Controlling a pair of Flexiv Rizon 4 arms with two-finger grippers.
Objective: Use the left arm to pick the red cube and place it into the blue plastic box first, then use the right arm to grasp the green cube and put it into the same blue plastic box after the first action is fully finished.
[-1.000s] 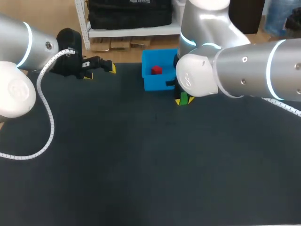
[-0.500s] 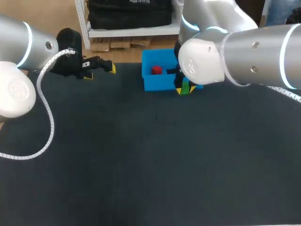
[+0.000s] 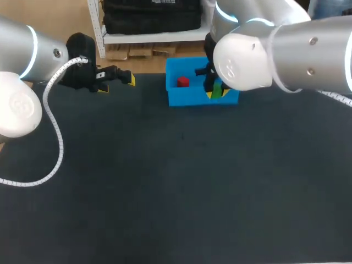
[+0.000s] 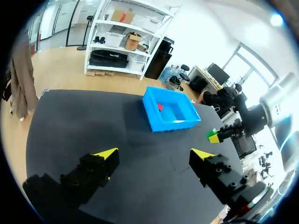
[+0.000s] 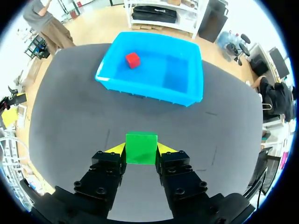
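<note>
The red cube [image 3: 182,82] [image 5: 132,59] [image 4: 160,107] lies inside the blue plastic box [image 3: 175,98] [image 5: 194,65] [image 4: 180,121] at the table's far side. My right gripper [image 3: 216,91] [image 5: 141,150] is shut on the green cube [image 3: 218,91] [image 5: 141,148] [image 4: 211,134], held in the air in front of the box's near wall, above the table. My left gripper [image 3: 117,80] [image 4: 154,156] stands open with nothing between its fingers, at the far left of the table, well away from the box.
Dark matting [image 3: 176,181] covers the table, with broad free room in front of the box. The right arm's bulky wrist [image 3: 275,49] hangs over the box's right side in the head view and hides part of it.
My right arm has lifted the green cube off the table and carried it up toward the blue box. The left arm has not moved.
</note>
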